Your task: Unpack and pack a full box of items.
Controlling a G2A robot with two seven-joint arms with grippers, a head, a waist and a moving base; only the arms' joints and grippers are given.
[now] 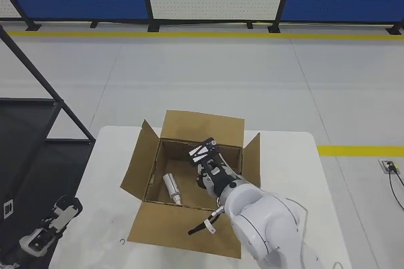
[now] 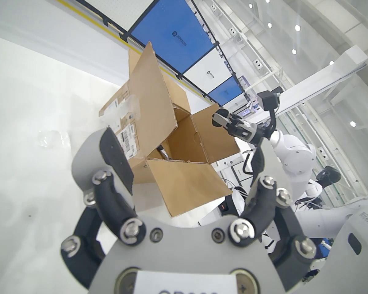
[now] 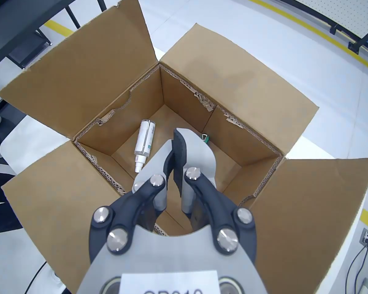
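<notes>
Right gripper (image 3: 176,142) above box (image 3: 79,71) — bottle (image 3: 144,142) lying below.

Inside the cardboard box (image 3: 184,105), a small green object (image 3: 206,138) sits mostly hidden behind the right gripper (image 3: 176,137); too little shows to tell what it is.

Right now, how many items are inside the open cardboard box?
2: a white spray bottle lying on the box floor, and a small green item beside the right gripper, which may hide more.
</notes>
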